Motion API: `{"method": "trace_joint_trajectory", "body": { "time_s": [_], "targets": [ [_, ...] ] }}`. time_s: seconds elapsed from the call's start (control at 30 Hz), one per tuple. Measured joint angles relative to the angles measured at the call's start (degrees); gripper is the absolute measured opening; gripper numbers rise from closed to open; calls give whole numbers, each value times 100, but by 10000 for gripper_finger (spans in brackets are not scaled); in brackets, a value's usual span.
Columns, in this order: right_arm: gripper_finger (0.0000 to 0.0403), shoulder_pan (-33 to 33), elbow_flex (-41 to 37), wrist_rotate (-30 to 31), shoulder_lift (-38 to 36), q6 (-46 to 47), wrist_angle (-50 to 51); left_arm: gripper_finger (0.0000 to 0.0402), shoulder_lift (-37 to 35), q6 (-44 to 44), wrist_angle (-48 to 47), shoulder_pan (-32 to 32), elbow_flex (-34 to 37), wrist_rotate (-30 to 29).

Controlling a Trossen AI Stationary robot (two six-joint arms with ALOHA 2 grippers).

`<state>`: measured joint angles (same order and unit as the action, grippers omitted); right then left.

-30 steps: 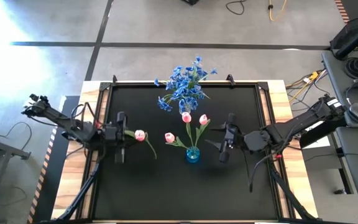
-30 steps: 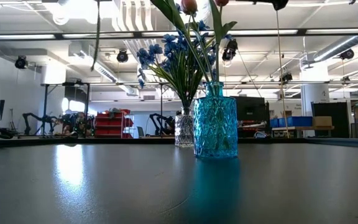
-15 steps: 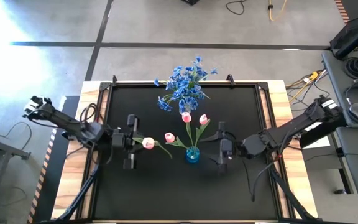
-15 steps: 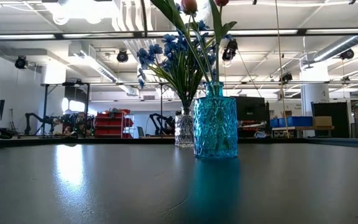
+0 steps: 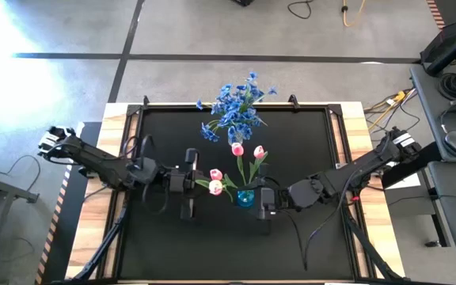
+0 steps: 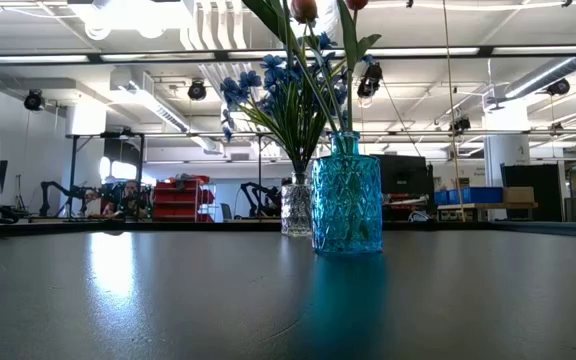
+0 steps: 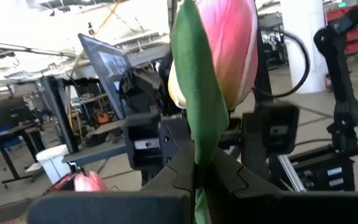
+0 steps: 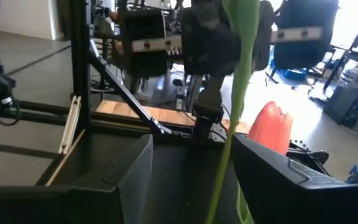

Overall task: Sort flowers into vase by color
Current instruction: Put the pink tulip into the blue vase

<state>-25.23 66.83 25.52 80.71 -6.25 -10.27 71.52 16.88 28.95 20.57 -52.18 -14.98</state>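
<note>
Left tool (image 5: 187, 184): centre-left of the high view, on the black worktop (image 5: 307, 134), fingers clamped together on the stem of a pink tulip (image 5: 215, 188) whose bud lies just left of the blue vase (image 5: 245, 196).
Right tool (image 5: 265, 202): just right of the blue vase in the high view, fingers apart, nothing visibly held.
Blue vase: centre of the high view, with two tulips (image 5: 237, 149) upright in it; a third bud sits beside the held one.
Blue sprays (image 5: 233, 107): top centre of the high view, near the worktop's far edge, in a clear vase (image 6: 296, 208).
Low view only: the clear vase stands behind and just left of the blue vase (image 6: 347, 195), the two overlapping; neither tool shows, and only stems and the lowest parts of the buds reach the top edge.
Left wrist view only: the held bud (image 7: 219, 53) fills the upper centre with a green leaf across it, the stem dropping between the dark fingers; the right arm's tool is dark behind it.
Right wrist view only: a green stem (image 8: 232, 112) runs up mid-frame between the fingers, a pink bud (image 8: 271, 127) to its right; contact cannot be told.
Edges and room: both tools crowd the blue vase at mid-worktop; the bottom half and both upper corners of the mat are open.
</note>
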Motion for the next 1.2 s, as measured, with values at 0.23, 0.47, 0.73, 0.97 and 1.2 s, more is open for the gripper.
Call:
{"method": "trace_joint_trajectory", "body": {
  "time_s": [0.23, 0.47, 0.73, 0.97, 1.2],
  "targets": [
    [169, 101, 199, 579, 150, 175, 15, 0, 236, -111, 210, -162, -68, 418],
    [126, 193, 205, 335, 157, 316, -96, 0, 380, -117, 406, -263, -68, 661],
    [84, 428, 205, 99, 160, 582, -40, 0, 516, -310, 544, -432, -68, 823],
    [17, 380, 205, 275, 157, 74, -13, 24, 495, -500, 436, -467, -68, 675],
    [14, 146, 96, 1143, 16, -231, 16, 101, 256, -480, -8, -465, -68, 651]
  ]
}}
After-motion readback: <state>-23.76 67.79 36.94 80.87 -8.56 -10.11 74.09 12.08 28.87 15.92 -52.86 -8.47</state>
